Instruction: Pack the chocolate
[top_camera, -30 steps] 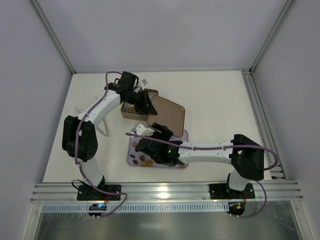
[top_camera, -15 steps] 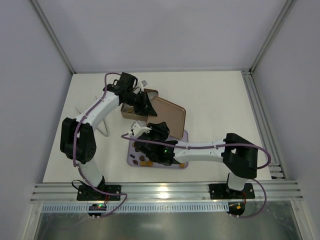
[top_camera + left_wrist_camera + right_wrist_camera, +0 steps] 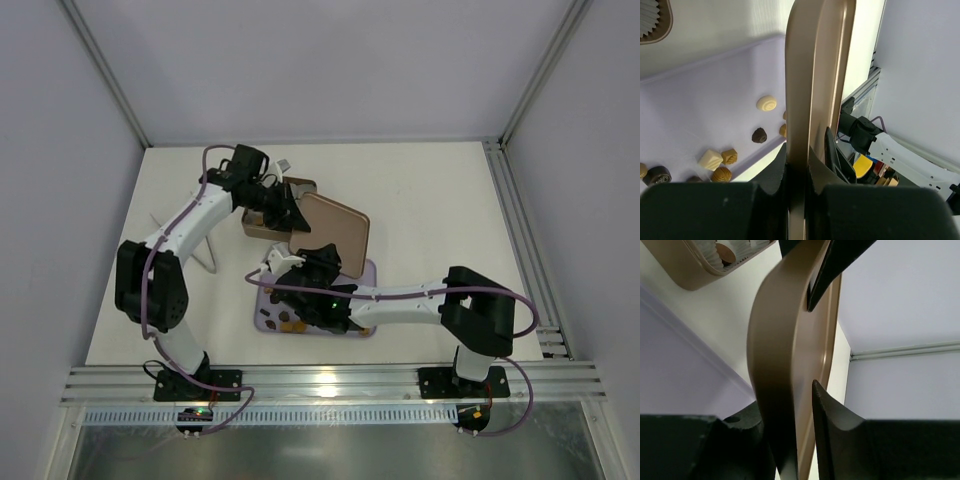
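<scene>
"Top external view first," said Ben. "Where was the chocolate [image 3: 766, 103]?"

"On the tray [image 3: 710, 85], mostly along its near edge. The tray lay on the table [image 3: 430, 200], close to the near edge. I couldn't be sure any sat in the tin [image 3: 687, 277], just past the tray's far left corner."

"And the pincers?"

"The left pincer [image 3: 798, 172] was pinching the lid [image 3: 815, 60], which was held tilted in the air above the tray's far edge. The right pincer [image 3: 790, 432] had a finger on each side of the lid too. I couldn't tell if it was squeezing or only close."

"What could go wrong?"

"I think two arms on one lid is tricky. If one pulled while the other held tight, the lid could twist and slip out. Then it could drop on the tray and knock the chocolate off, or bump the tin."

"What couldn't you see?"

"From above, the arms covered most of the tray and the tin, so I couldn't count the pieces. In the right wrist view the lid was a blur up close. One cup [image 3: 715, 261] in the tin had something brown in it, too cut off to name."
</scene>
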